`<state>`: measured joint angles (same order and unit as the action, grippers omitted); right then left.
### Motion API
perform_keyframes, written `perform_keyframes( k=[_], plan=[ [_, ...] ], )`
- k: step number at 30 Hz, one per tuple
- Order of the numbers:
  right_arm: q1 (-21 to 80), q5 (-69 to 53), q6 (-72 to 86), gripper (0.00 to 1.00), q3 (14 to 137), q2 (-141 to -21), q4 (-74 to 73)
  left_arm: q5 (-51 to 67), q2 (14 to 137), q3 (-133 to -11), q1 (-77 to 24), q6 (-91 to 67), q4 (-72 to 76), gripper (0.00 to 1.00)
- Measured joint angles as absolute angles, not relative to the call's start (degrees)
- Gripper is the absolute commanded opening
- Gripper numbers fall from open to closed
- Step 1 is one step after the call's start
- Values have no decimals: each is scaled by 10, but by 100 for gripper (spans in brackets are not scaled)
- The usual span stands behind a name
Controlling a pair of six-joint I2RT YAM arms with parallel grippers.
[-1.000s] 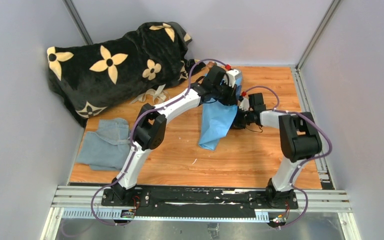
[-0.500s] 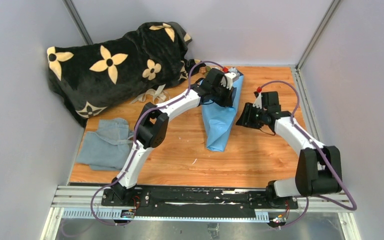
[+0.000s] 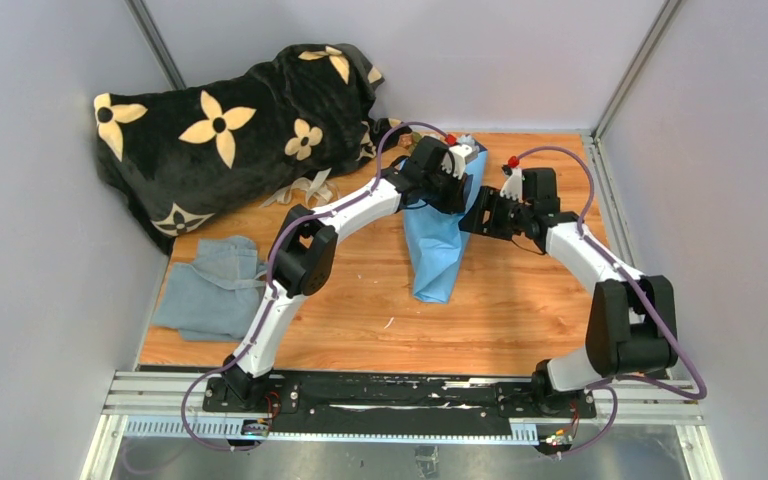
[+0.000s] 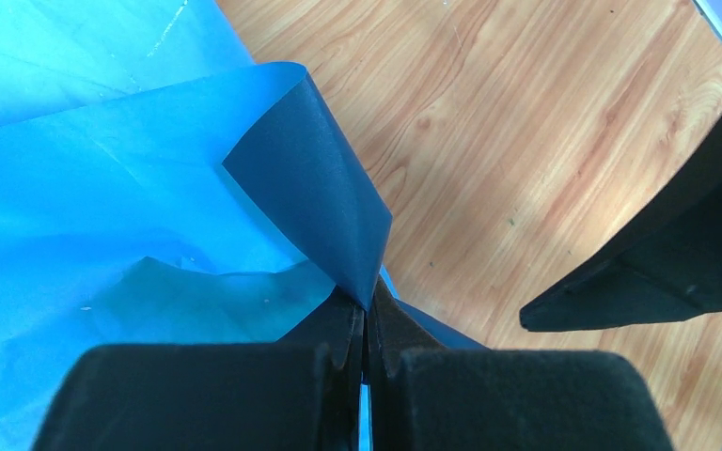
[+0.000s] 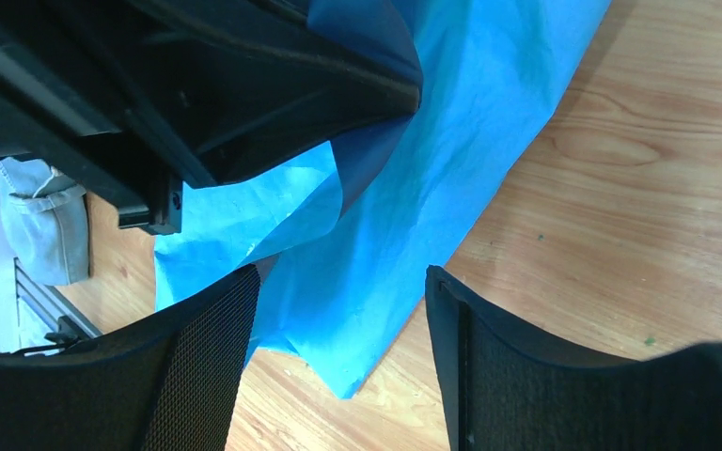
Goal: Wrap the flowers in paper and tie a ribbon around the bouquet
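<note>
Wooden table [image 3: 520, 310], paper cone [image 3: 438, 250] lying near-to-far, narrow tip nearest

Robot lab cell, grey panel walls [image 3: 30, 300], mounting rails [image 3: 150, 396]

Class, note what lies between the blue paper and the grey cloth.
Top view: between paper and cloth, only bare table, with the left arm crossing above it at its elbow.
</note>
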<state>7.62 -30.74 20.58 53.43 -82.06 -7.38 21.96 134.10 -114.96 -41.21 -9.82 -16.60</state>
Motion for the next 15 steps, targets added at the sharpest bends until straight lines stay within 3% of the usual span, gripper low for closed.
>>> perform_keyframes(
  k=[8,15],
  plan=[
    [76,-320,221,70,534,-817,-71,219,1341,-1150,-412,-98,-166,0],
    [76,-277,224,70,558,-723,-110,218,1341,-1150,-412,-98,-166,0]
  ],
)
